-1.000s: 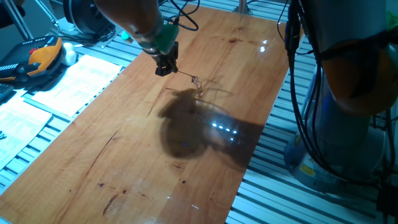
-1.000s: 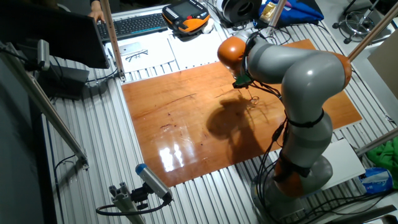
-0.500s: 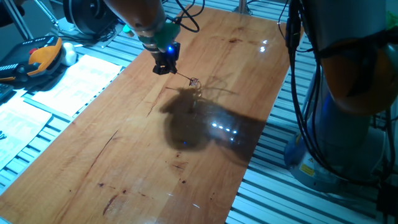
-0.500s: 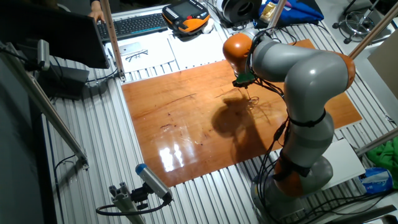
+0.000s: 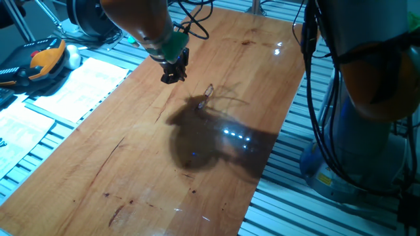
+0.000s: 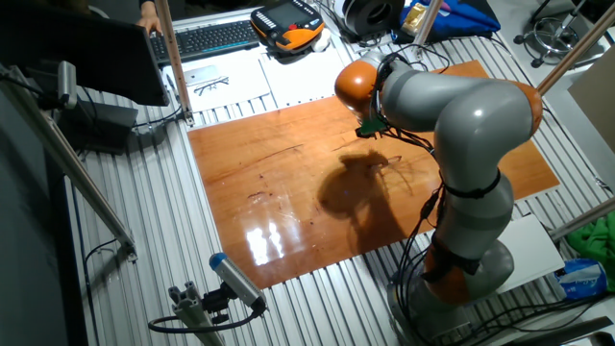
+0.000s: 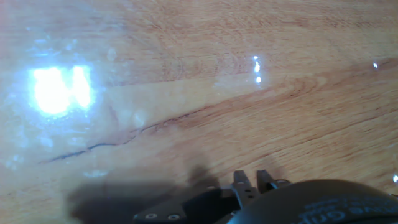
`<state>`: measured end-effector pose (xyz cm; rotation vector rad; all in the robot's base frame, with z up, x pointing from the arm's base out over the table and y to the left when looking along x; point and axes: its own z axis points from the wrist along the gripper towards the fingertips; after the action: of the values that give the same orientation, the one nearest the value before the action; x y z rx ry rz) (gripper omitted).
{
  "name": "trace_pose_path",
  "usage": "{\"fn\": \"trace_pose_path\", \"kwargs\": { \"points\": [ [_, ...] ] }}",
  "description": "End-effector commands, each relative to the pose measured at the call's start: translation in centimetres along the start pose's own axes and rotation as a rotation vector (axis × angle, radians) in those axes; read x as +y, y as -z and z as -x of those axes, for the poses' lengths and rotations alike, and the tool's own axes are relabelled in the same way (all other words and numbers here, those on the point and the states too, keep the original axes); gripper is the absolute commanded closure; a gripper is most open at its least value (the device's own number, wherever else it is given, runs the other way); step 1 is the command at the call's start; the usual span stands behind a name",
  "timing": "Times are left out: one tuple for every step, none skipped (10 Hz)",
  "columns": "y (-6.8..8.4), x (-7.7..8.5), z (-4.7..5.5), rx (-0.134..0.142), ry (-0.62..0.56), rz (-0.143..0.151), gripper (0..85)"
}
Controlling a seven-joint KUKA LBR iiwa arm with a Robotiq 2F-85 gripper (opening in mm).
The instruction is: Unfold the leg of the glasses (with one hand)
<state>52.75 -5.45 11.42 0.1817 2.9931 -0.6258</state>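
Observation:
The glasses (image 5: 207, 92) lie on the wooden table (image 5: 131, 170) as a tiny reddish wire shape at the edge of the arm's shadow. They also show faintly in the other fixed view (image 6: 392, 159). The hand (image 5: 172, 77) hangs a little above the table, to the left of the glasses, and does not touch them. It is small and black with a green ring, on the orange arm (image 6: 354, 85). In the hand view its fingertips (image 7: 241, 182) stand a narrow gap apart with nothing between them; only bare wood shows, and the glasses are out of view.
An orange and black pendant (image 5: 39, 60) and printed sheets (image 5: 79, 82) lie left of the table. The arm's grey base (image 5: 354, 144) and cables stand at the right. A keyboard (image 6: 207, 37) and a sheet with another pair of glasses (image 6: 211, 85) lie behind the table.
The hand held the end of a glasses leg before. Now it has let go and barely moved, and the glasses rest a little farther right on the table.

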Motion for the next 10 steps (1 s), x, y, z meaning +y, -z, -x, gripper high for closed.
{"fn": "trace_pose_path", "kwargs": {
  "points": [
    [0.0,0.0,0.0,-0.004,-0.005,0.002,51.0],
    [-0.1,0.1,0.1,-0.009,-0.008,0.009,51.0],
    [-0.2,0.1,0.2,-0.020,-0.006,0.021,51.0],
    [-0.2,-0.1,0.3,-0.016,0.001,0.032,51.0],
    [0.0,-0.7,0.4,0.009,0.015,0.070,51.0],
    [0.2,-1.7,0.6,0.033,-0.005,0.153,51.0],
    [0.3,-3.1,1.1,0.064,-0.018,0.209,51.0],
    [0.3,-4.4,1.5,0.072,-0.007,0.223,51.0],
    [0.3,-5.3,1.6,0.072,0.001,0.229,51.0],
    [0.3,-5.7,1.7,0.076,0.004,0.239,51.0]
  ]
}}
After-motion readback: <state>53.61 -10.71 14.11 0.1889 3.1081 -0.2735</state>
